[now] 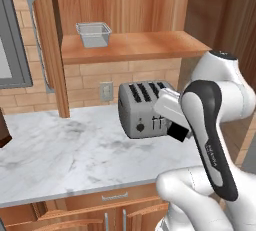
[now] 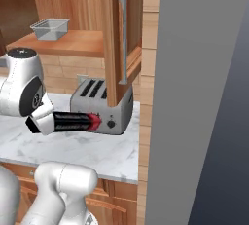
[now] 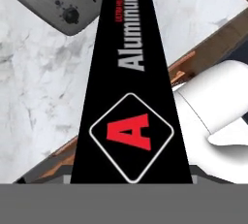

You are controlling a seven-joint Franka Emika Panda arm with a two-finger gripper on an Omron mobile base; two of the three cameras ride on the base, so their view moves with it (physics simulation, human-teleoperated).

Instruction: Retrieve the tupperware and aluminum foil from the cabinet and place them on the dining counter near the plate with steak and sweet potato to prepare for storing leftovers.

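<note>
We fold our arm low above the marble worktop (image 1: 75,150), the gripper (image 2: 44,120) clamped around the aluminum foil (image 2: 73,121), held level before the toaster (image 2: 109,107). The tupperware (image 1: 93,34) rests on the cabinet (image 1: 135,45) shelf, toward its left end.

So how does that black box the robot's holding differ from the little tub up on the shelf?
The aluminum foil is a long, slim black carton with a red emblem; the tupperware is a short, translucent grey-white open tub. The aluminum foil is held in the air beside the toaster; the tupperware sits on the cabinet shelf. Both are rectangular.
</note>
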